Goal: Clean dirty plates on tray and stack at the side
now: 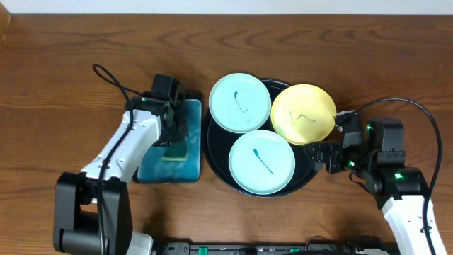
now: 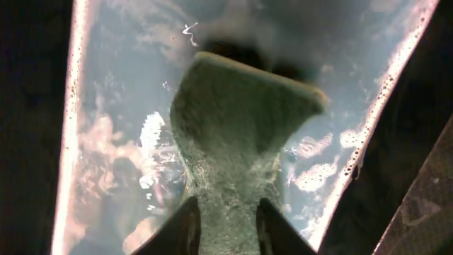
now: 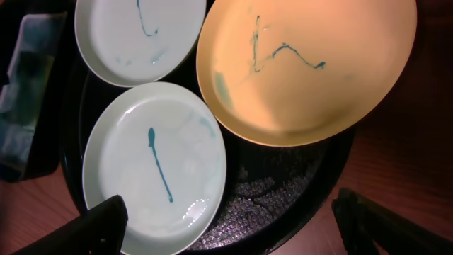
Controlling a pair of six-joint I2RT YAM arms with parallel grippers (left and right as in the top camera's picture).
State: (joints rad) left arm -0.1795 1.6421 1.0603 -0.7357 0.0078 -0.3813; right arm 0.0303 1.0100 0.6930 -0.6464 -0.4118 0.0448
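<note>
Three plates sit on the tray (image 1: 214,159) at mid-tabletop (image 1: 64,64): the front plate (image 1: 262,161) nearest the robot, the rear-left plate (image 1: 240,103) and rear-right plate (image 1: 304,113) behind it, both overhanging the rim. Left of the tray lies a basin (image 1: 145,170) with a sponge (image 1: 174,153) in it, the left tool (image 1: 172,138) above; the right tool (image 1: 330,136) stands at the tray's right edge.

Even overhead light; dim wrist views
</note>
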